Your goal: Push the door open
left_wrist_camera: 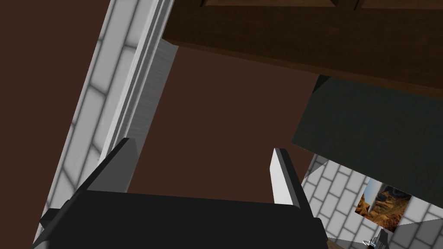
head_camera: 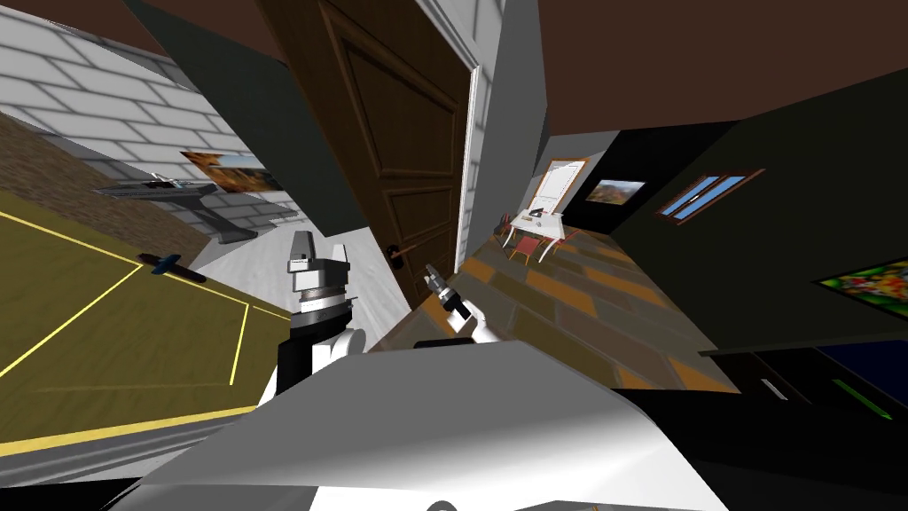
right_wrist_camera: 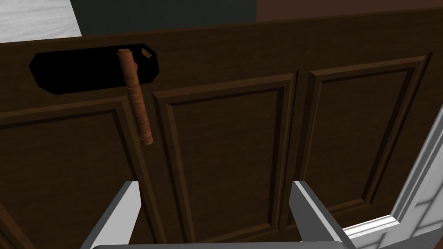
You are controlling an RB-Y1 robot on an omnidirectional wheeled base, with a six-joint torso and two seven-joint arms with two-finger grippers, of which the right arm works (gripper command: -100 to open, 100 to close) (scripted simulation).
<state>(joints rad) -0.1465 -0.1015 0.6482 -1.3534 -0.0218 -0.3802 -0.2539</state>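
Patterned hallway floor (head_camera: 567,302), with a dark panelled door (head_camera: 399,133) ajar ahead.
The right gripper (right_wrist_camera: 214,186), fingers spread, faces the door's panels between the brown handle (right_wrist_camera: 136,99) and the white frame (right_wrist_camera: 415,186); I cannot tell whether it touches them. The left gripper (left_wrist_camera: 203,147), also spread, is raised and aimed at the door's top edge. Past the handle-side edge, pale floor and a green wall show.

Head slightly down; wrists near door (right_wrist_camera: 225,129)

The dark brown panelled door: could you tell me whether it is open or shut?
Partly open: the dark brown panelled door stands angled away from the white frame, with ceiling showing between them.
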